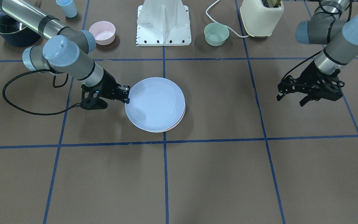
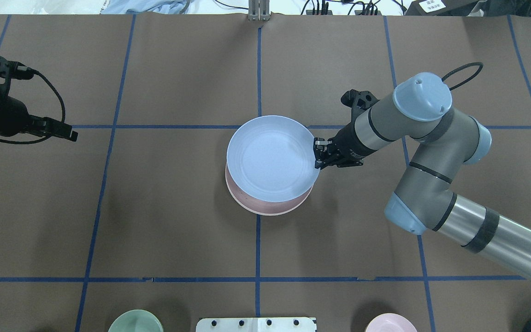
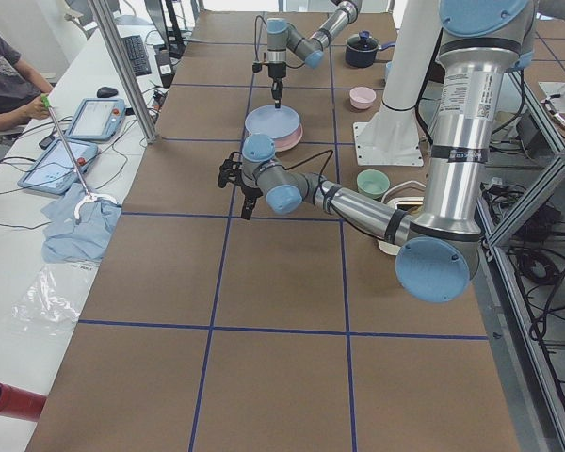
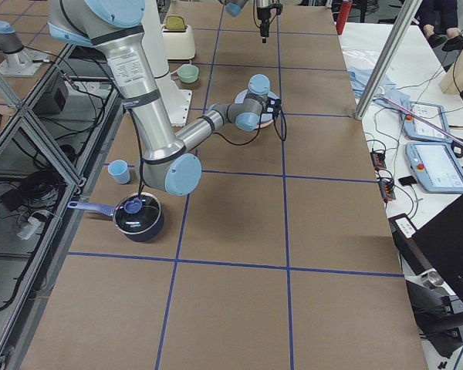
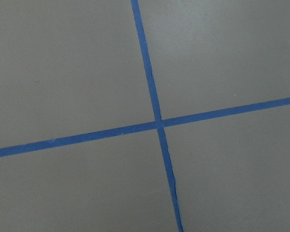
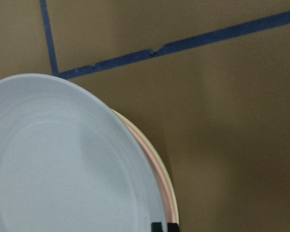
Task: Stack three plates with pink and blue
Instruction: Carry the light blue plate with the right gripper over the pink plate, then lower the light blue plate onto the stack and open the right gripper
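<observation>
Right tool (image 1: 126, 95) pinches one blue plate (image 1: 155, 104) by its rim, over one pink plate (image 2: 265, 208) and one cream plate (image 6: 172, 198); left tool (image 1: 291, 99) is spread wide, well apart.

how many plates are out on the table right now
3, all in one central stack: the light blue round plastic plate on top, the pink round plate under it, and the pale cream-green plate at the bottom, only its rim showing. None elsewhere in view.
</observation>
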